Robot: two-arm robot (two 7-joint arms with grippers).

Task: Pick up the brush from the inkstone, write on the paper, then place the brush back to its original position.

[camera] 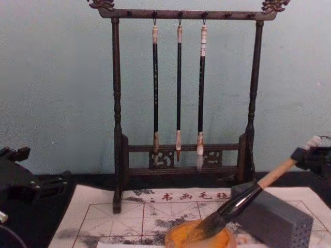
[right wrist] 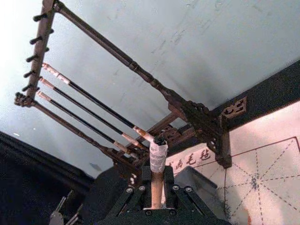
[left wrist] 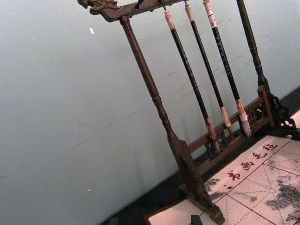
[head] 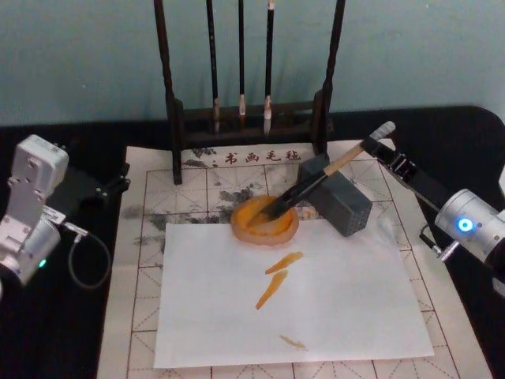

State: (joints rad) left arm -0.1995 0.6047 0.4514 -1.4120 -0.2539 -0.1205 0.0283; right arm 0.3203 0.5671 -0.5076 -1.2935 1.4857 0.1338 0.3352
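The brush [head: 316, 183] leans with its dark bristles in the round orange inkstone [head: 241, 230] and its pale handle held above a grey block [head: 347, 209]. Its whitish end cap [right wrist: 158, 155] points up and to the right. My right gripper [head: 380, 151] is shut on the handle just below that cap; in the chest view the right gripper [camera: 309, 155] is at the right edge. The paper [head: 197, 185], gridded in red with grey smudges and red characters, lies under the inkstone. A plain white sheet [head: 331, 316] with orange strokes covers its front. My left gripper [head: 118, 183] is parked far left.
A dark wooden rack [head: 177, 118] with three thin hanging brushes [camera: 178, 88] stands at the back edge of the paper. The grey block sits right of the inkstone. A cable loops [head: 87, 260] beside the left arm. Black tabletop surrounds the paper.
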